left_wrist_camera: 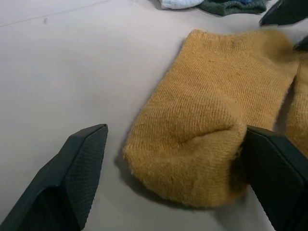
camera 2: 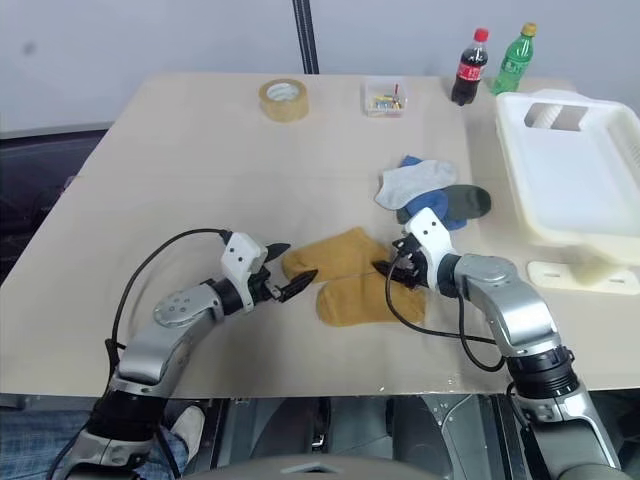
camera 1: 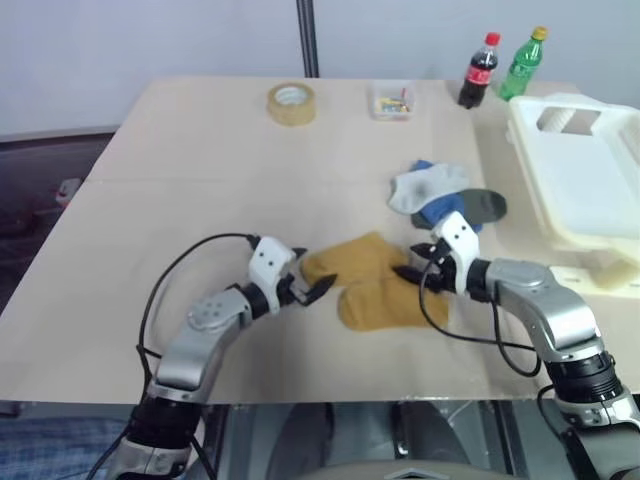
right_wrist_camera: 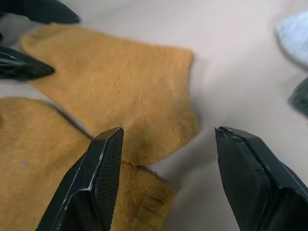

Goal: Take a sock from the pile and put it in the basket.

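Nearest the camera, left to right: left gripper (camera 1: 318,291) low over the table (camera 1: 180,190), fingers spread wide, toe end of the upper mustard sock (camera 1: 352,258) lying between them; in the left wrist view one finger (left_wrist_camera: 274,168) right against that sock's edge, the other (left_wrist_camera: 77,163) well clear on bare table. Nothing lifted, nothing pinched.

Next, two mustard socks flat on the table, side by side and touching, the lower mustard sock (camera 1: 385,305) just toward the camera from the upper one.

Right of those socks, right gripper (camera 1: 410,265) pointing back toward the left gripper, released, fingers apart; seen along its own fingers, one fingertip (right_wrist_camera: 103,159) over the cuff edge where the two mustard socks meet, the other (right_wrist_camera: 250,163) over bare table. Grasping nothing.

Just beyond the right gripper, farther from the camera, the pile (camera 1: 440,195): white, blue and dark grey-green socks overlapping.

Right of the pile, the basket (camera 1: 560,215), cream-white, at the table's right edge, apart from the pile.

Far side of the table from the pile: tape roll (camera 1: 291,103), small clear box (camera 1: 392,101), cola bottle (camera 1: 479,70), green bottle (camera 1: 523,63).
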`<state>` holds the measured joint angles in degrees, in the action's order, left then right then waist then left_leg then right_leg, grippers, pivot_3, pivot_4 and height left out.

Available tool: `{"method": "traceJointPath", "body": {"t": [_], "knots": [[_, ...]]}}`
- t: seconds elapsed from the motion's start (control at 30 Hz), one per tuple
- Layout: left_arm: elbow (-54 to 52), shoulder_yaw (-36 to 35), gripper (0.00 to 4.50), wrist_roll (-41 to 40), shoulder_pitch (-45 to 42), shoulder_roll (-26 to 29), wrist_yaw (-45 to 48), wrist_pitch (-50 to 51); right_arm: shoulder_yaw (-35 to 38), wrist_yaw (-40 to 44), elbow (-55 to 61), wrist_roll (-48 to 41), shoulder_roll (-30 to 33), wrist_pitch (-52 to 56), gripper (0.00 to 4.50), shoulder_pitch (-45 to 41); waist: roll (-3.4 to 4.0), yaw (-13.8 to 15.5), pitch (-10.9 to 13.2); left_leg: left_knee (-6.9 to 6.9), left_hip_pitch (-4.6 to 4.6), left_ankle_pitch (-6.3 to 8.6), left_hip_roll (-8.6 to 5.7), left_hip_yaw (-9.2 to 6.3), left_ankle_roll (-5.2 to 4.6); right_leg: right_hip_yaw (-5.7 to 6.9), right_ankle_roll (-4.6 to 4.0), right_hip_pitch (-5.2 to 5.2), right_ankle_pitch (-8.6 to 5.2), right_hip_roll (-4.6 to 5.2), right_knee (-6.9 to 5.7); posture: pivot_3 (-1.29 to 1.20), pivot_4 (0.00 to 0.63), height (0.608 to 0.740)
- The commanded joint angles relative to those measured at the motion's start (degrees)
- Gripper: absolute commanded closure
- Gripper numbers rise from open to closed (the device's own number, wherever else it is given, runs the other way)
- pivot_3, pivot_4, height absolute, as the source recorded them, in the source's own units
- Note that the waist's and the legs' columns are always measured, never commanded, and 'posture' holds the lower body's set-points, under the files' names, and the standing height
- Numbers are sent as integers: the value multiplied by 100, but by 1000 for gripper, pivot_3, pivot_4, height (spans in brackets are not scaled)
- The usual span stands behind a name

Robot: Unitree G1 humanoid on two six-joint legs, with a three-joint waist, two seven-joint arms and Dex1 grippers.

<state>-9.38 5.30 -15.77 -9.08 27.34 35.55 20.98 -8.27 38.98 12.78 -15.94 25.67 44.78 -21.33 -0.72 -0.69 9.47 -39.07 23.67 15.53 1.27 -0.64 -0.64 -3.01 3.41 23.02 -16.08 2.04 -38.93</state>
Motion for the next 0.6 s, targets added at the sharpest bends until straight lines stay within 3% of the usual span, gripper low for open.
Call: {"method": "traceJointPath", "body": {"t": [0.03, 0.07, 0.17, 0.23, 0.33, 0.47, 0.53, 0.6], "knots": [[97, 286, 0, 145, 11, 20, 235, 42, 134, -143, 167, -41, 9, 20, 1376, -23, 1, 0, -1, -3, 0, 0, 0, -2, 0, 1, 0, -2, 0, 0, -1, 0, 150, 740], [98, 295, 0, 183, 17, 22, 248, 11, 151, -172, 174, -60, 4, 37, 1376, -14, 2, -1, -2, -4, -2, 0, -1, -2, 0, 1, 0, -4, 0, 0, -1, 0, 150, 740], [87, 259, 715, 166, 55, -5, 274, 19, 167, -230, 183, -86, -3, 36, 1338, 11, 3, -3, -3, -5, -4, 0, -1, -4, 0, 2, 0, -6, 0, 0, -2, 0, 150, 740], [98, 250, 1589, 178, 89, 19, 311, 11, 170, -275, 165, -91, -2, 61, 1338, 27, 3, -8, -3, -4, -4, 0, 0, -4, 0, 2, 0, -6, 0, -1, -2, 0, 150, 740], [126, 245, 2717, 234, 106, 47, 335, -34, 140, -285, 152, -111, 3, 95, 2096, 42, 3, -10, -3, -4, -4, 0, 0, -3, 0, 2, 0, -6, 0, -1, -1, 0, 150, 740], [137, 225, 4304, 260, 98, 19, 319, -61, 127, -263, 176, -227, -50, 204, 3785, 39, 4, -12, -4, -4, -5, 0, 0, -3, 0, 2, 0, -6, 0, -1, -2, 0, 150, 740], [126, 223, 4500, 258, 104, 10, 304, -66, 88, -236, 176, -242, -28, 193, 4393, 33, 5, -11, -4, -5, -6, 0, 1, -3, 0, 2, 0, -8, 0, -1, -3, 0, 150, 740], [106, 220, 4500, 261, 121, 8, 294, -71, 70, -219, 185, -253, -21, 177, 4393, 25, 5, -12, -5, -5, -6, 0, 0, -4, 0, 2, 0, -8, 0, -1, -3, 0, 150, 740]]}}
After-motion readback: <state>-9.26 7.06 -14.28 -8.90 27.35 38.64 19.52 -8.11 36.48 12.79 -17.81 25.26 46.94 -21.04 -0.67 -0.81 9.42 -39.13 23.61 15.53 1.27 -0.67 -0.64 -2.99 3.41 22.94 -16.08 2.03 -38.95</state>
